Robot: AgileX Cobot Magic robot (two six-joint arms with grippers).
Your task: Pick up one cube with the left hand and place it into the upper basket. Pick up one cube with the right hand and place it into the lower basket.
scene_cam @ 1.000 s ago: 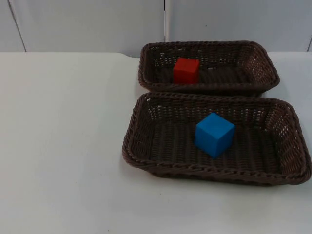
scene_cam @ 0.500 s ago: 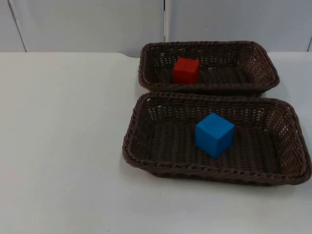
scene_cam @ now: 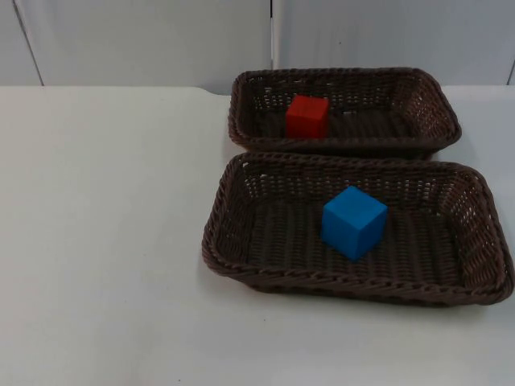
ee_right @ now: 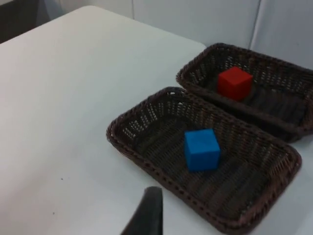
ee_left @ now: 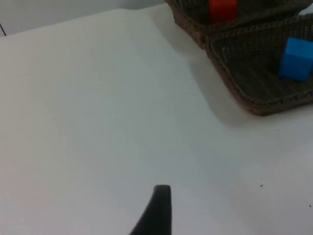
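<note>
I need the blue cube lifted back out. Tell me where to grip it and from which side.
Grip the blue cube across two opposite vertical faces, coming straight down from above. It sits flat near the middle of the lower basket, whose raised walls would probably block a sideways approach. It is turned corner-on to the basket's long sides, so rotate the jaws to match its faces.

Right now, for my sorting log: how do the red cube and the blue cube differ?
The red cube sits in the upper basket, left of its middle; the blue cube sits in the lower basket, near its middle. In the top view, the red cube faces the camera squarely, while the blue cube is turned corner-on. Both rest free of any gripper.
</note>
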